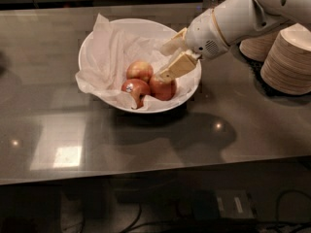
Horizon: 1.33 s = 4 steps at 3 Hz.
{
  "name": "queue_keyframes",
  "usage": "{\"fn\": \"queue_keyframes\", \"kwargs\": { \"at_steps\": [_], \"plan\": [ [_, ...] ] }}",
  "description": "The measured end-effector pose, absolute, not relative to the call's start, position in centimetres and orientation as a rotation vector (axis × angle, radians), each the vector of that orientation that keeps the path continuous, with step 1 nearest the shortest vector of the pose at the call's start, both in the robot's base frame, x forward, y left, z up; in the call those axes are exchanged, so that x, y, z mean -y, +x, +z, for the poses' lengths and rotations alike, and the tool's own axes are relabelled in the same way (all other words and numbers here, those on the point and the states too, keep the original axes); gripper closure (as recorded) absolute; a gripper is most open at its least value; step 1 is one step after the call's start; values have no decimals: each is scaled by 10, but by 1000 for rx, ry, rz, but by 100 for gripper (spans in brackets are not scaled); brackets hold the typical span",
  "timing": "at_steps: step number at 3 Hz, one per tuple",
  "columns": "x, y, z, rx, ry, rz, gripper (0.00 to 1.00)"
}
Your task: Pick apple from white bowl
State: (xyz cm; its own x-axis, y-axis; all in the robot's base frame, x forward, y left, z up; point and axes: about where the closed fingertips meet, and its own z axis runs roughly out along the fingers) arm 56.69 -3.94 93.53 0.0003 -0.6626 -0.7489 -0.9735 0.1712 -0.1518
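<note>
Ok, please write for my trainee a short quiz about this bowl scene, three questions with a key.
1. How many apples lie in the white bowl?
2. True or false: the hand is shut and far from the bowl.
3. What lines the bowl? A) white tissue paper B) foil C) nothing
Key: 1) three. 2) false: it is open, over the bowl's right side, at the right apple. 3) A.

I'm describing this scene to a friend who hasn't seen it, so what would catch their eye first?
A white bowl sits centre-left in view, lined with crumpled tissue and holding three reddish apples. The robot's gripper reaches in from the right, jaws open just above the rightmost apple. Stacks of beige paper bowls stand at the far right.
</note>
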Motion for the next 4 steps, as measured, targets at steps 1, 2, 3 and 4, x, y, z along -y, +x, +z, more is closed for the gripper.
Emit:
{"fn": "queue_keyframes", "kwargs": {
  "at_steps": [1,2,3,4],
  "plan": [
    [40,567,927,-1751,-1552,562,43],
    [41,569,920,-1764,-1551,569,44],
    [45,572,906,-1794,-1542,581,44],
    [45,575,893,-1817,-1538,593,46]
  ]
}}
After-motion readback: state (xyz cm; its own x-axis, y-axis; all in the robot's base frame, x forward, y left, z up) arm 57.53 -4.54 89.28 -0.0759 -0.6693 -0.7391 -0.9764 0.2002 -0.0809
